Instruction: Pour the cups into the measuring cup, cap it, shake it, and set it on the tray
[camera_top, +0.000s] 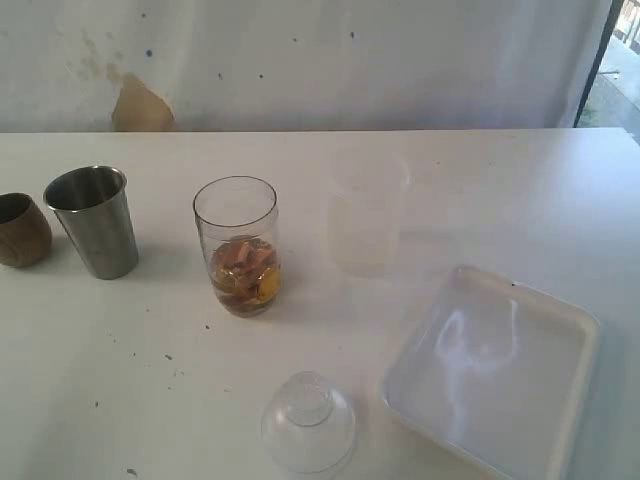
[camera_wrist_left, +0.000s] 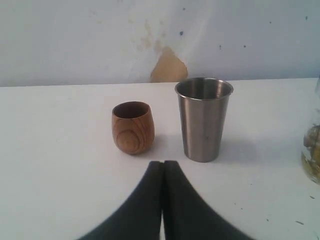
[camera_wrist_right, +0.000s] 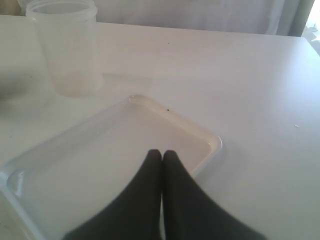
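Pressing its jaws together on nothing, the left gripper (camera_wrist_left: 163, 163) faces the wooden cup (camera_wrist_left: 132, 127) and steel tumbler (camera_wrist_left: 203, 120). The right gripper (camera_wrist_right: 161, 152), likewise closed and empty, hangs over the tray (camera_wrist_right: 100, 150), with the frosted cup (camera_wrist_right: 65, 47) beyond. The measuring cup (camera_top: 238, 245) stands uncapped between the steel tumbler and the frosted cup.

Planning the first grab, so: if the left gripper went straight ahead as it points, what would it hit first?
Likely nothing: the shut left gripper aims at the gap between wooden cup and steel tumbler; depth unclear.
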